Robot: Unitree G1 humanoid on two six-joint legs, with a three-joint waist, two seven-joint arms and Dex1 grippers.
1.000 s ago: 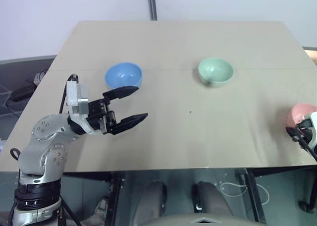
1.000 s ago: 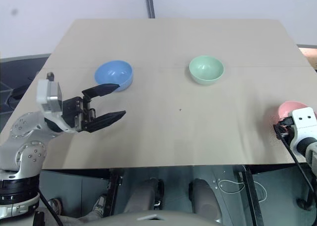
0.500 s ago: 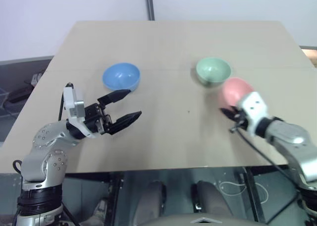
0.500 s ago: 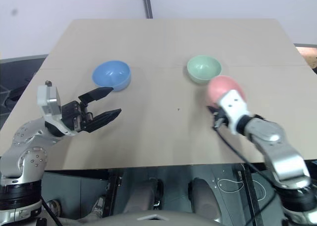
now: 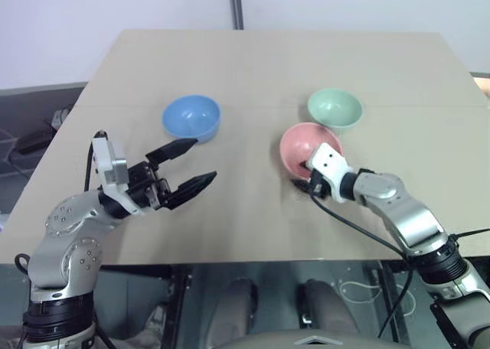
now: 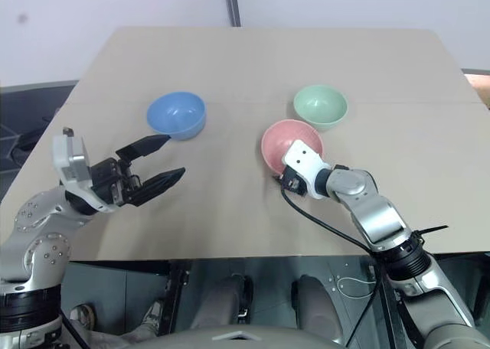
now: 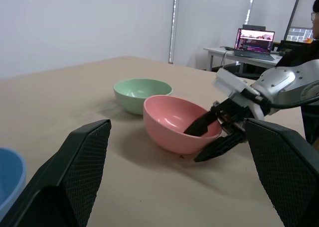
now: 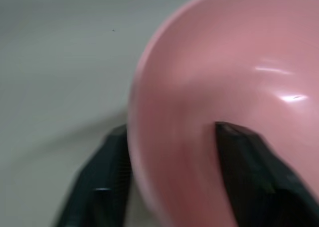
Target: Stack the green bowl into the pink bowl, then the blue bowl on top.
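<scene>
Pink bowl (image 8: 209,97) blurred, cut off at edge in right wrist view; blue bowl (image 7: 7,179) cut by edge in left wrist view.

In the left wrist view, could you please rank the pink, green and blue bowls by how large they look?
1. Pink bowl: looks largest, though it is nearer the camera than the green one.
2. Green bowl: looks smaller, standing farther back.
3. Blue bowl: cut off by the picture's edge, so it cannot be fairly ranked.
</scene>
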